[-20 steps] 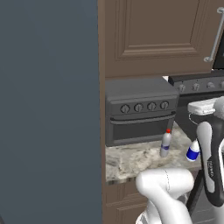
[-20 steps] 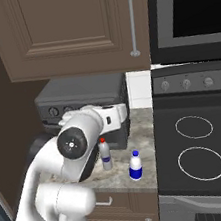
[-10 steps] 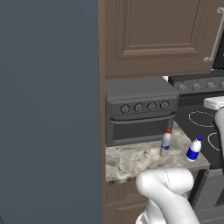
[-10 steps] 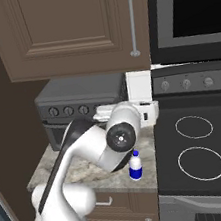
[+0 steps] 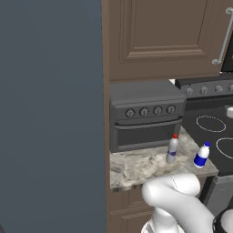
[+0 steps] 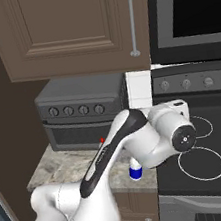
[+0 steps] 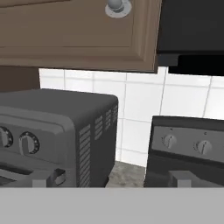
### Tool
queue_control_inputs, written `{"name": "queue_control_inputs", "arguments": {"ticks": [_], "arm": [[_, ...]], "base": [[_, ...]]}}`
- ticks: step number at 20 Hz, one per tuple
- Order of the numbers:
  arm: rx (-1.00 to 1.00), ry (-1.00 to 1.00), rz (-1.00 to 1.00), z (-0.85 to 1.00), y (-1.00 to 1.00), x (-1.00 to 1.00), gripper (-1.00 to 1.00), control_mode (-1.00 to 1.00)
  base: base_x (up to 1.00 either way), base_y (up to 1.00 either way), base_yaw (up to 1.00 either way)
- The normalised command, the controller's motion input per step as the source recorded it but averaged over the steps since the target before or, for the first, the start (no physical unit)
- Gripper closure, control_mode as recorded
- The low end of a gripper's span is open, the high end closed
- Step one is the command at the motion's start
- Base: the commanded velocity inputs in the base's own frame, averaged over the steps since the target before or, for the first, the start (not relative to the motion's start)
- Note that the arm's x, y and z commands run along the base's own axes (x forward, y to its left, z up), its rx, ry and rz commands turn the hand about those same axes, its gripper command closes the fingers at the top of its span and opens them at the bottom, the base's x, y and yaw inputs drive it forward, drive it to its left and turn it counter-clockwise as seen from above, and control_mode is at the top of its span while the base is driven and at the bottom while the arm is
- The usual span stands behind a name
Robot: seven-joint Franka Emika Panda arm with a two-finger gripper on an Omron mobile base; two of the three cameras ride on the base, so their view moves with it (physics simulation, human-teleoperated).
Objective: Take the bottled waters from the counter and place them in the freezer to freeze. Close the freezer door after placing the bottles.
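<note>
Fingers [image 7: 109,181] spread wide, empty; both bottled waters [image 5: 172,149] near the counter [image 5: 136,166] front edge.

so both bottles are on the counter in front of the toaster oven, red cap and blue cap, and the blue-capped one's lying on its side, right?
Not quite. The blue-capped bottle stands upright, like the red-capped bottle. The left base view shows both on the counter in front of the toaster oven, the blue-capped one nearer the stovetop.
</note>
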Motion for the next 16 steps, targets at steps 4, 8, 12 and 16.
{"name": "queue_control_inputs", "arguments": {"ticks": [4,8,12,16], "arm": [[-0.1,0.01,0.24,-0.52,-0.2,0.07,-1.0,-1.0],[-0.03,0.04,0.17,-0.53,0.0,0.0,-1.0,-1.0],[-0.01,0.01,0.11,-0.58,0.0,0.0,-1.0,-1.0],[0.0,0.0,0.11,-0.59,0.0,0.0,-1.0,-1.0]], "base": [[0.0,0.0,0.0],[0.0,0.0,0.0],[0.0,0.0,0.0],[0.0,0.0,0.0]]}}
